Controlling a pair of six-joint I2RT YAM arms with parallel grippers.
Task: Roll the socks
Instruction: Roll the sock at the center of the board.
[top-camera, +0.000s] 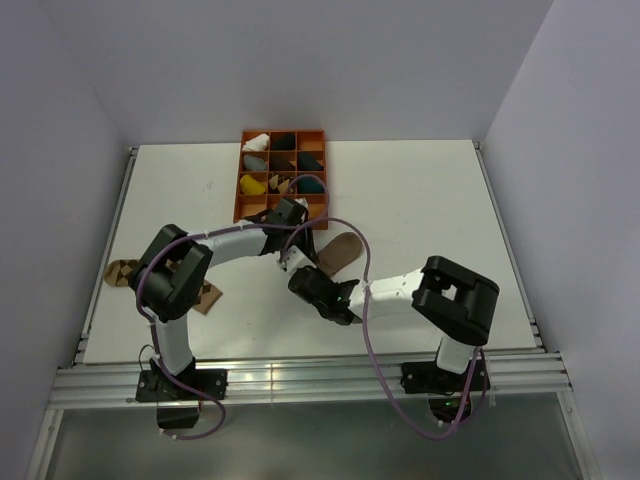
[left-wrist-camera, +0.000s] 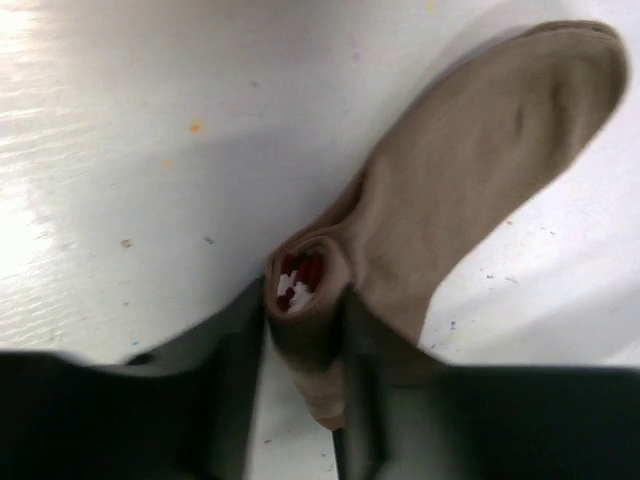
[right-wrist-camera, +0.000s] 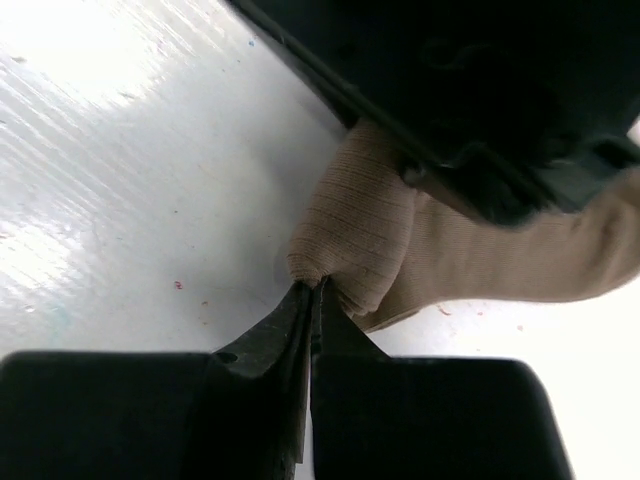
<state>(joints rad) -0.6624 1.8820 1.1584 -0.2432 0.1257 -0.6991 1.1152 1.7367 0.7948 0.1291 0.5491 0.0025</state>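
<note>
The plain tan sock (top-camera: 343, 250) lies mid-table with its toe pointing away to the right. In the left wrist view the sock (left-wrist-camera: 480, 170) has its cuff end rolled up, and the red-and-white stripes (left-wrist-camera: 298, 278) show inside the roll. My left gripper (left-wrist-camera: 303, 350) is partly open around this roll, one finger on each side. My right gripper (right-wrist-camera: 315, 292) is shut, pinching the sock's (right-wrist-camera: 370, 230) fabric at the roll's edge. The two grippers meet there in the top view: left (top-camera: 298, 256), right (top-camera: 315, 286). The argyle sock (top-camera: 122, 272) lies at the far left, partly hidden by the left arm.
An orange divided tray (top-camera: 240, 180) stands at the back centre and holds white, black, teal, yellow and grey sock bundles. A small tan piece (top-camera: 207, 297) lies by the left arm's elbow. The left gripper's black body (right-wrist-camera: 470, 90) fills the upper right of the right wrist view.
</note>
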